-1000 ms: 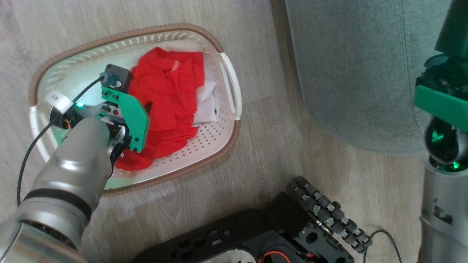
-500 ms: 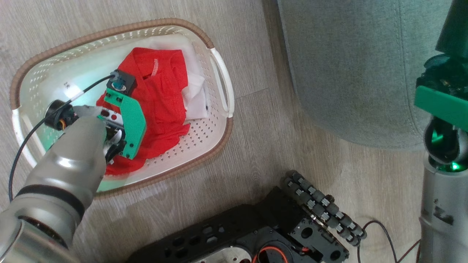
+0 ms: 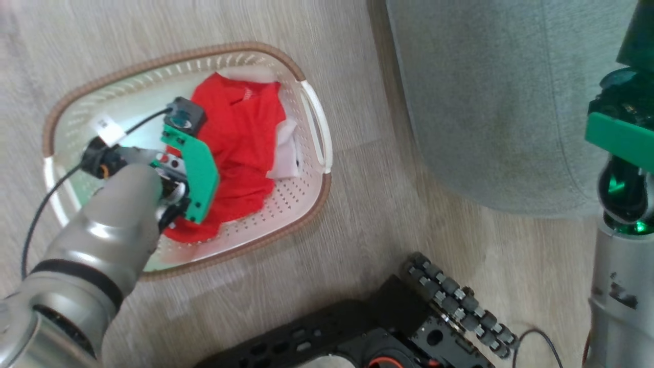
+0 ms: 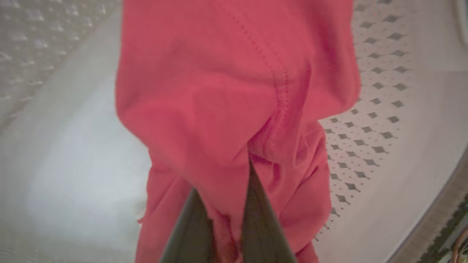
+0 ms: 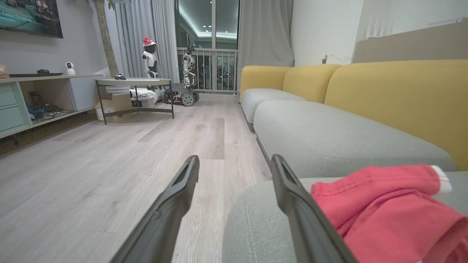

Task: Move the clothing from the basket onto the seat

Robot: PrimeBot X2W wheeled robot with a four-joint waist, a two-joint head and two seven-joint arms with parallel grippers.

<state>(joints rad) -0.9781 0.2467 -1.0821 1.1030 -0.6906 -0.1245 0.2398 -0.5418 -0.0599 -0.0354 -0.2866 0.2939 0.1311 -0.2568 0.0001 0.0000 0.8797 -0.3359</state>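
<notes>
The cream basket point(image 3: 306, 199) sits on the wood floor at the left of the head view, with red clothing point(image 3: 240, 133) bunched in its middle. My left arm reaches down into it, and its green wrist mount point(image 3: 199, 174) covers the fingers. In the left wrist view my left gripper point(image 4: 228, 190) is shut on a fold of the red clothing point(image 4: 219, 91), which drapes over the fingertips. The grey-green seat point(image 3: 490, 102) lies to the right. My right gripper point(image 5: 236, 162) hangs open over the seat point(image 5: 329, 138), beside a red garment point(image 5: 384, 208) lying on it.
A white sheet point(image 3: 286, 153) lies under the red fabric in the basket. My black wheeled base point(image 3: 449, 301) shows at the bottom. Yellow sofa backs point(image 5: 395, 95), a low table point(image 5: 133, 82) and a shelf unit point(image 5: 22, 106) stand around the open floor.
My left gripper has closed on the red clothing in the basket. The head camera has shifted, so the whole picture sits differently. The right arm has stayed put.
</notes>
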